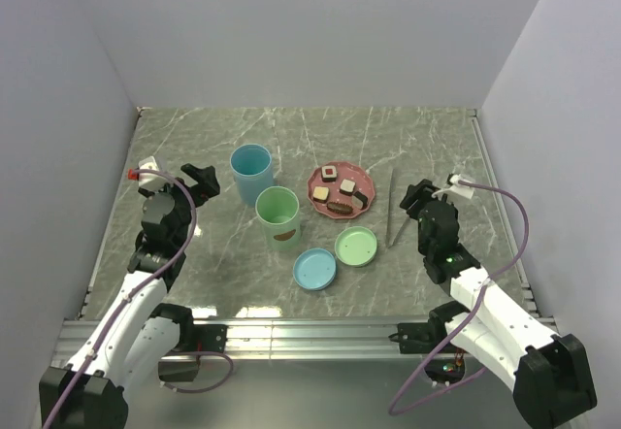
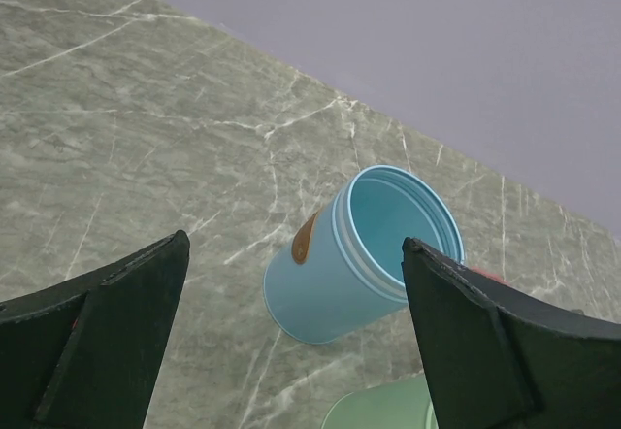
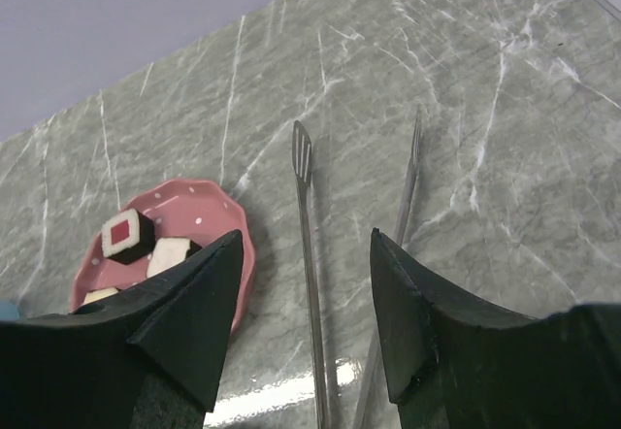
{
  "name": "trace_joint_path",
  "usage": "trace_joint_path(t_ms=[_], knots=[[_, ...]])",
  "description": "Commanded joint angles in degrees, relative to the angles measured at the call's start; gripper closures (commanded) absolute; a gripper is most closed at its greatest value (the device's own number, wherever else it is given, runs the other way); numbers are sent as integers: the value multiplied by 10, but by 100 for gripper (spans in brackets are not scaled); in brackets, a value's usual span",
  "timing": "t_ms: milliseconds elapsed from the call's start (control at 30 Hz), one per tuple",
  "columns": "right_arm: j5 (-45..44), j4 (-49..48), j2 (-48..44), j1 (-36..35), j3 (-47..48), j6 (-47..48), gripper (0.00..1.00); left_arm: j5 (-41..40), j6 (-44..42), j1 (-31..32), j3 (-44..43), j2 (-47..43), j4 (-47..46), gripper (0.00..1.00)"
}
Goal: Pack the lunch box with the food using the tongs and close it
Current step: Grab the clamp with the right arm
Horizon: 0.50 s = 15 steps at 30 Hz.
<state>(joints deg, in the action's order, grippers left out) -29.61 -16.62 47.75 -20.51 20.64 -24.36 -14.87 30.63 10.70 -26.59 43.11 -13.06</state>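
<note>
Top external view: the tongs (image 1: 391, 208) lie flat just right of the pink plate (image 1: 313, 184), with bare table (image 1: 441, 148) beyond them. The food (image 1: 346, 187) sits on the plate. The right gripper (image 1: 418, 196) hangs low just right of the tongs, jaws partly open, holding nothing. The left gripper (image 1: 202, 179), well left of the plate past 2 cups (image 1: 251, 172), gapes empty.

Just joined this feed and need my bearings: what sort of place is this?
Most likely a lab test cell rather than a kitchen: a marble-patterned table boxed in by plain walls on three sides, a metal rail along its near edge, and staged props such as the pink plate and tongs.
</note>
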Motion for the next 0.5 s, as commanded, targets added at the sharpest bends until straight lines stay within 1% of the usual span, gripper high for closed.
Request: trace_joint_path(t_ms=[0,300,433,467], knots=[[-23,-5,-5,-7,22,4,38,8,-10,0,-7,-13,-23,2],[-37,21,22,-8,41,-8,37,16,-12,0,-7,-10,-21,1],[-48,89,61,-11,76,-31,36,35,-15,1,-13,3,-21,1],[-51,103,86,-12,93,-43,36,38,-15,0,-14,5,-19,1]])
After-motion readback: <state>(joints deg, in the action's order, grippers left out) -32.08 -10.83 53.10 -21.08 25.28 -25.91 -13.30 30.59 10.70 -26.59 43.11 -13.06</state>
